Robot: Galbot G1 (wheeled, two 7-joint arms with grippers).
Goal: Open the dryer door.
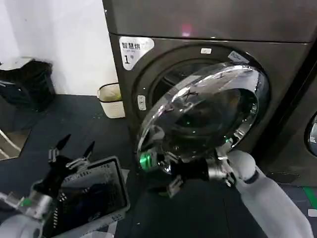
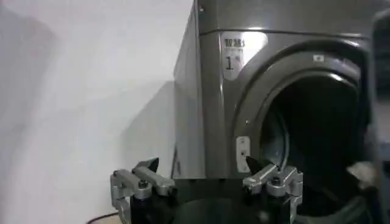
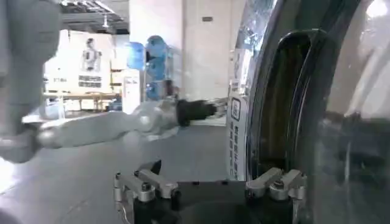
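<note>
Dryer: I saw the dryer [image 1: 148, 99] standing against the white wall, its "1" label [image 1: 132, 51] at the upper left of the front and a pink light [image 1: 186, 28] above it.

Dryer door: the dryer door [image 1: 208, 111] stood swung out from the front, hinged on the robot's right, so the dark drum opening [image 2: 317, 140] lay bare behind it.

Right gripper: I had the right gripper [image 1: 166, 171] at the door's lower edge, on its free side, beneath the chrome ring.

Right fingers: from the wrist camera the right fingers [image 3: 149, 179] were spread wide; the door's edge [image 3: 268, 91] rose just past the finger on that side, but I could not tell whether it touched.

Left gripper: the left gripper [image 1: 74, 148] hung low on the robot's left, well apart from the door, above a grey plastic basket [image 1: 99, 191].

Left fingers: they [image 2: 146, 173] were spread apart with nothing between them, pointing toward the dryer's front.

Surroundings: a small white bin [image 1: 112, 100] sat on the floor by the dryer's left corner, and a dark neighbouring machine [image 1: 302, 124] stood on the right.
</note>
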